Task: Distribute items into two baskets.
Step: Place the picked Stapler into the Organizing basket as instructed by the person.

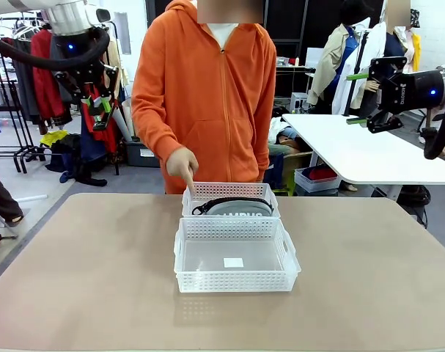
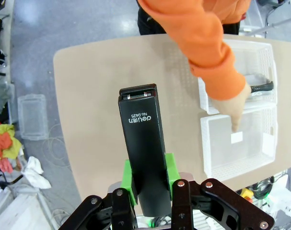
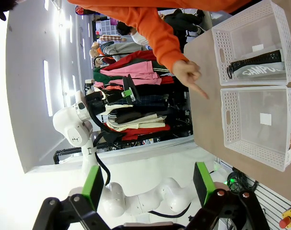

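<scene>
A small black stapler (image 2: 141, 139) sticks out upright between green pads, with my left gripper (image 2: 147, 173) shut on it. That gripper (image 1: 100, 105) hangs high at the far left, well away from the table. Two white lattice baskets stand end to end mid-table. The near basket (image 1: 233, 281) (image 2: 217, 143) (image 3: 231, 120) holds only a small white label. In the far basket (image 1: 229, 189) (image 3: 222, 45) lies the grey pouch (image 1: 237, 208) (image 3: 260, 71). My right gripper (image 3: 147, 184) (image 1: 356, 99) is open and holds nothing, high at the right.
A person in an orange hoodie stands behind the far basket, and the hand (image 1: 182, 166) (image 2: 234, 103) points a finger down at the baskets' left side. The tan tabletop (image 1: 83, 271) is bare around the baskets. A white table (image 1: 361, 147) stands behind on the right.
</scene>
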`<state>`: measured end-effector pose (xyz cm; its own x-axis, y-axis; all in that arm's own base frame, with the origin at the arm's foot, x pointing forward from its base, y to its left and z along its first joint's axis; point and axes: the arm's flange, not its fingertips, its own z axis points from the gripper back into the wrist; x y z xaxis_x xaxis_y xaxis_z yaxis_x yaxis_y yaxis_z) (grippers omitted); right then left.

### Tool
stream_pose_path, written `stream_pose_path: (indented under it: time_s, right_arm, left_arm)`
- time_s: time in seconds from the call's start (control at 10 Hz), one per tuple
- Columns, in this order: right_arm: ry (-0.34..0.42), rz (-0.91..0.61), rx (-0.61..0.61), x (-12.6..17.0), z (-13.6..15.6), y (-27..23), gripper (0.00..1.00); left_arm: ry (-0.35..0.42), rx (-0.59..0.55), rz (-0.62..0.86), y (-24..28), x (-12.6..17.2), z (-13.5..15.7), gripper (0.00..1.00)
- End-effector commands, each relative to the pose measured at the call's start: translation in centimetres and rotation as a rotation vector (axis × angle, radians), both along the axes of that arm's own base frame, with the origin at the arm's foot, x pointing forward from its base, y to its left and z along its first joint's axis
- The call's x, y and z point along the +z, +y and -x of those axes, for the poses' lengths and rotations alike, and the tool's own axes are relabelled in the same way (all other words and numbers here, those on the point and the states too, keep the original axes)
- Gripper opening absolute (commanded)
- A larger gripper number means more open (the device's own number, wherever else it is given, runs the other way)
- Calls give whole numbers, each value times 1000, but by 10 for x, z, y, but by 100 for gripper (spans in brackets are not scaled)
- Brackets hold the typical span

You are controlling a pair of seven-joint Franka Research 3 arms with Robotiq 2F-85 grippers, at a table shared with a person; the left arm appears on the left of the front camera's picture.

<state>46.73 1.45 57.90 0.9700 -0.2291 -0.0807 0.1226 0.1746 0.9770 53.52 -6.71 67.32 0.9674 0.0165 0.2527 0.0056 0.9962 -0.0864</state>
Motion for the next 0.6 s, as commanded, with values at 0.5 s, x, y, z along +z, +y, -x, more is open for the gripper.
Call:
stream_pose_path:
  time_s: [0.5]
  right_arm:
    - [5,-8,-14,3,2,1,100]
  left_arm:
    - [-3,4,-4,1,2,2,0]
